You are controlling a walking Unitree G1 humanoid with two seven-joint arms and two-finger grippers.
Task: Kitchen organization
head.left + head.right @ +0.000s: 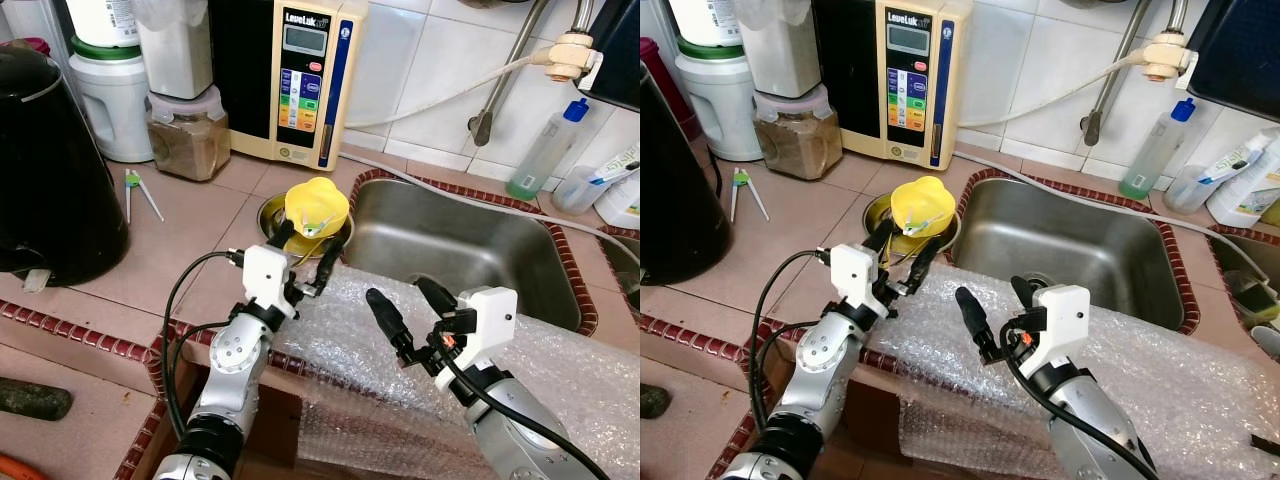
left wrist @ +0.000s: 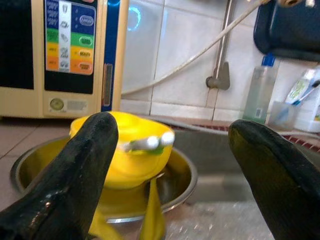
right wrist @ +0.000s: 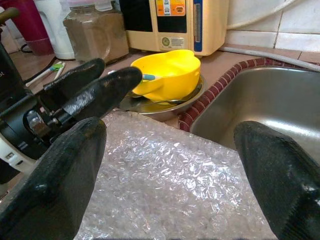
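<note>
A yellow bowl sits tilted in a steel bowl on the tiled counter, left of the sink. Something pale with a green and blue tip rests across the yellow bowl's rim. My left gripper is open just in front of the two bowls, its fingertips reaching the steel bowl's near edge. My right gripper is open over the bubble wrap at the counter's front edge, with nothing between its fingers.
A beige water appliance stands against the tiled wall, with a brown-filled jar and a white jug to its left. A black kettle is at far left. Tongs lie on the tiles. Bottles stand behind the sink.
</note>
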